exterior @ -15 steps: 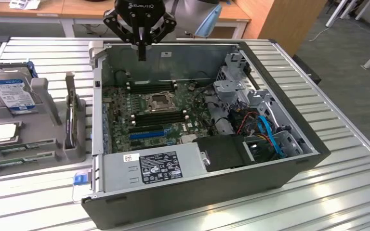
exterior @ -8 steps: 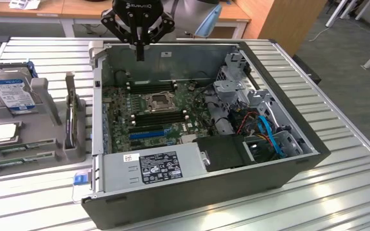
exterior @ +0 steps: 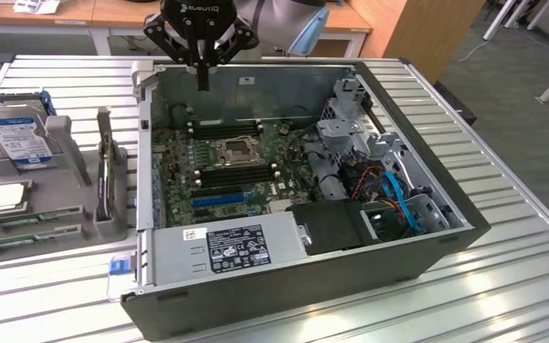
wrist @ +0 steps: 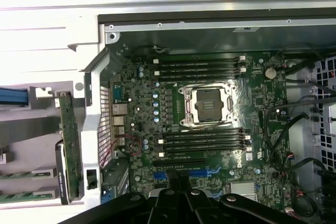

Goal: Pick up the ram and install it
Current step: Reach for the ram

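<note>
Your end effector hangs closed and empty at upper center over the open PC case, well apart from the ram in the gray holder on the bench at lower left, long axis roughly left-right.

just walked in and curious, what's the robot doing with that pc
The arm's gripper hangs shut above the open computer case, over the motherboard, holding nothing that I can see. The ram lies in the grey holder at the exterior view's left, and the motherboard's memory slots look empty.
</note>
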Robot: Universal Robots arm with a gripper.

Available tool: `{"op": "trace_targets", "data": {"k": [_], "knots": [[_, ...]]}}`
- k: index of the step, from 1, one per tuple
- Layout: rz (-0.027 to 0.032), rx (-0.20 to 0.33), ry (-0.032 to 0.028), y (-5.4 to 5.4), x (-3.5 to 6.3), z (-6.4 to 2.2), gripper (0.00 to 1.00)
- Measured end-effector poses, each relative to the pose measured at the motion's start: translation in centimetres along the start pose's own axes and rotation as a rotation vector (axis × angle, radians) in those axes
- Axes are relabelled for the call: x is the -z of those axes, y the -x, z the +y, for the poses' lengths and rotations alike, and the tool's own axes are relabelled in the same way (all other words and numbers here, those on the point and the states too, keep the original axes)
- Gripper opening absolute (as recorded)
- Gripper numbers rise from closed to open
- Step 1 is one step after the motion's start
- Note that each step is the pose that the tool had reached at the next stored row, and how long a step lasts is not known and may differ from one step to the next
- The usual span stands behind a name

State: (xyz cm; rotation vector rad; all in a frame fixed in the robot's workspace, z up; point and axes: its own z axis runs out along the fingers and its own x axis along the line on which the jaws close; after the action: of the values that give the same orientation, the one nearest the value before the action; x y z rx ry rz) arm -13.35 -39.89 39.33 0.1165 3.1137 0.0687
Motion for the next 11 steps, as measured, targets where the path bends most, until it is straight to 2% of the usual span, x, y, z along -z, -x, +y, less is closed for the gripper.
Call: {"op": "trace_targets", "data": {"k": [11], "knots": [[-0.0001, 0.0, 0.0001, -1.2, 0.03, -0.09, 0.1]]}}
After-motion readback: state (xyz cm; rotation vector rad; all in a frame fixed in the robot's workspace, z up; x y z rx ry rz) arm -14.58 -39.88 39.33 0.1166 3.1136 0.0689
